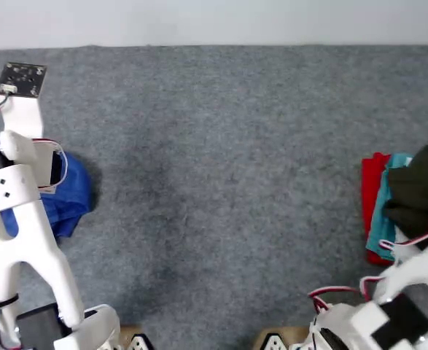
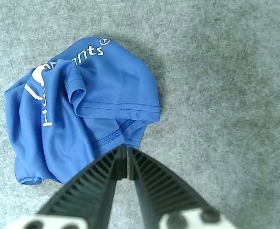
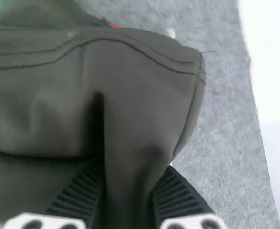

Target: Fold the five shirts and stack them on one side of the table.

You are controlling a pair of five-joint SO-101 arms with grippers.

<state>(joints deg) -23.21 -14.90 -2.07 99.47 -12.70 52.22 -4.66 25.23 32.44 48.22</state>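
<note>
Table was covered in a grey felt surface, coarse and mottled, running edge to edge. A strip of white wall sat along its far edge.

Left side: the blue shirt lay crumpled on the felt, partly under the left arm. The wrist view showed it bunched with white print facing up. The left gripper had its jaws pressed together well above the shirt. No cloth was caught between them. A small circuit board was mounted on the far end of that arm.

Right side: the red shirt and teal shirt were stacked by the table's right edge, teal on red. The dark olive shirt draped over both. The right gripper was clamped on a fold of the olive fabric, which hung over both fingers. The right arm sat at the near right corner.
</note>
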